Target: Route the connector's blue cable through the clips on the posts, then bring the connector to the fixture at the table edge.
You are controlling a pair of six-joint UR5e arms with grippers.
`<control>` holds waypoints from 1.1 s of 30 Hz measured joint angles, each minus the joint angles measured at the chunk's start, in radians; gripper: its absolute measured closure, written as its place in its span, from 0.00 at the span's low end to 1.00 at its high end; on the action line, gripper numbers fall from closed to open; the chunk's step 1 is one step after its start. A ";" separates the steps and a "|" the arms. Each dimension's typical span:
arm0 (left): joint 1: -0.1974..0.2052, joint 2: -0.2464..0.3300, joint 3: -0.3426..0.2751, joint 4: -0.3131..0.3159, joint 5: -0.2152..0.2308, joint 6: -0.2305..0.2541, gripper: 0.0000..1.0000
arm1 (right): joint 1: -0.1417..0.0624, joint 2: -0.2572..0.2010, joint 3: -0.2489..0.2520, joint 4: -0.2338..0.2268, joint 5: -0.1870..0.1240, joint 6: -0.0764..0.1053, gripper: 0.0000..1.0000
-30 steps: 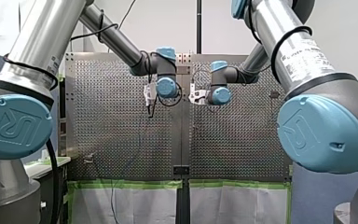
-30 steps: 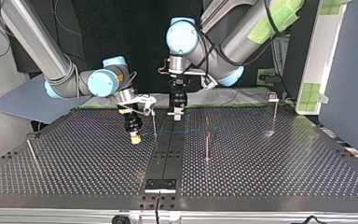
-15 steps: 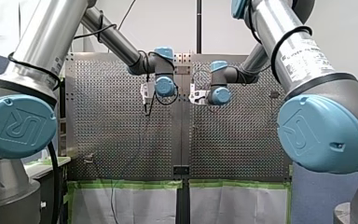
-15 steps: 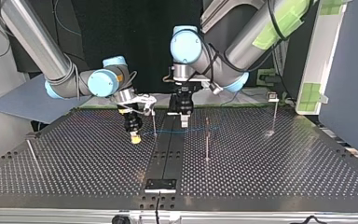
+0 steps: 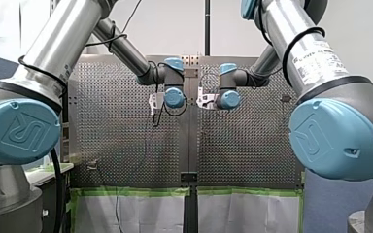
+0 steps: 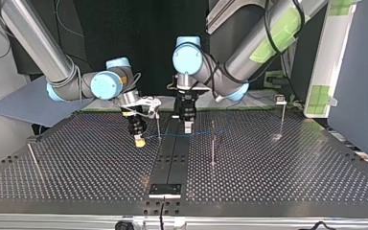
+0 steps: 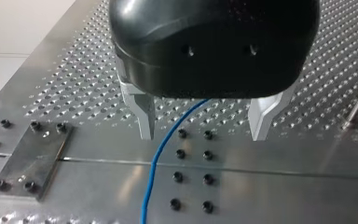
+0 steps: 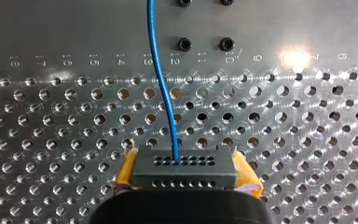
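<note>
My right gripper (image 8: 186,164) pinches the connector (image 8: 184,174) between yellow pads (image 8: 126,170), just above the perforated table (image 8: 284,116). The blue cable (image 8: 161,79) runs straight ahead from it. My left gripper (image 7: 204,122) is spread, with the cable passing between its fingers (image 7: 142,109).

In the top view you'll find the fixture (image 6: 165,190) on the desk (image 6: 278,182) at its near edge, in the middle. My right gripper (image 6: 138,140) stands left of centre, just beside a post (image 6: 158,125), and my left gripper (image 6: 187,127) is right of that post. A second post (image 6: 213,146) stands further right. The connector (image 8: 184,167) sits between my right gripper's fingers (image 8: 128,168), with the cable (image 8: 163,93) leaving ahead of it. In the left wrist view the cable runs between my left gripper's spread fingers (image 7: 142,116).
</note>
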 joint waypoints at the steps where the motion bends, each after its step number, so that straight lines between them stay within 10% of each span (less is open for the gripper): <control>1: 0.003 -0.001 0.005 -0.001 0.000 0.000 0.00 | 0.000 0.000 0.000 0.000 0.000 0.000 1.00; 33: 0.076 -0.003 0.033 -0.022 0.034 0.024 0.00 | 0.005 0.001 0.000 0.001 0.000 -0.005 1.00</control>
